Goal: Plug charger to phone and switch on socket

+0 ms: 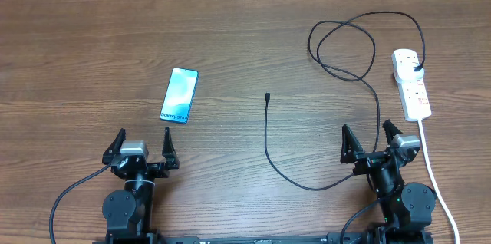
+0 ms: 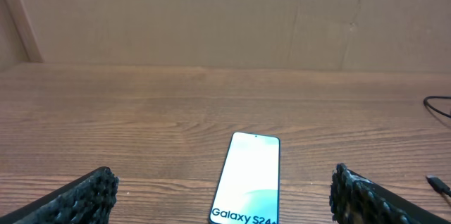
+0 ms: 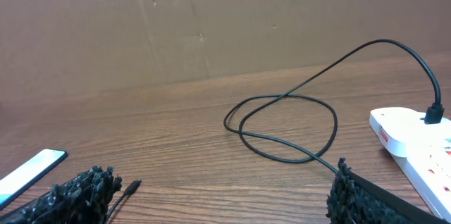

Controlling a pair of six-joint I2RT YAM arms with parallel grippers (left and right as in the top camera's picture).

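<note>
Phone (image 1: 179,96): light blue screen up, "Galaxy S24" at near end; long axis near-to-far, top leaning right, before left hand (image 1: 143,140). Charger (image 1: 266,133) plugged into socket (image 1: 412,83). Left hand, right hand (image 1: 367,133): released.

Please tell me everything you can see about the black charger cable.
The charger is a long, thin black cable lying loose on the wooden table. Its plug sits in the white power strip; from there it makes a loop, then sweeps round to the middle. Its small tip lies free, apart from the phone.
</note>
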